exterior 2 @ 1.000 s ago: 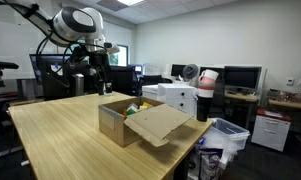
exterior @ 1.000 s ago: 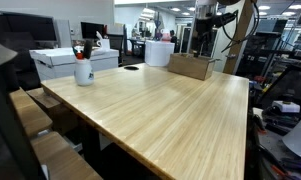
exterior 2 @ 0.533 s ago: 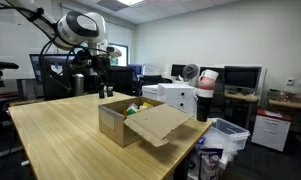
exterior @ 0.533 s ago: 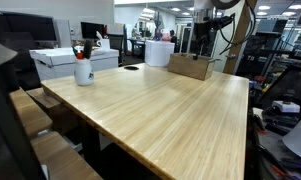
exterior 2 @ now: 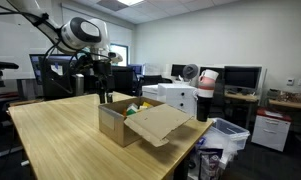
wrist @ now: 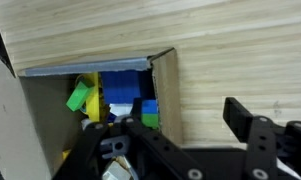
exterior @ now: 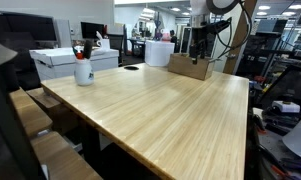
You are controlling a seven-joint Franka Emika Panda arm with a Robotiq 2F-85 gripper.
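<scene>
Arm [exterior 2: 82,33] dipped, bringing the jaws down and nearer to the cardboard box [exterior 2: 116,124]. In both exterior views the jaws went from higher over the box [exterior: 192,68] to just above its open top, box contents ending up below them.

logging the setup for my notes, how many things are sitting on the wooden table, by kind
cardboard box: 1
white cup with pens: 1
total: 2
</scene>
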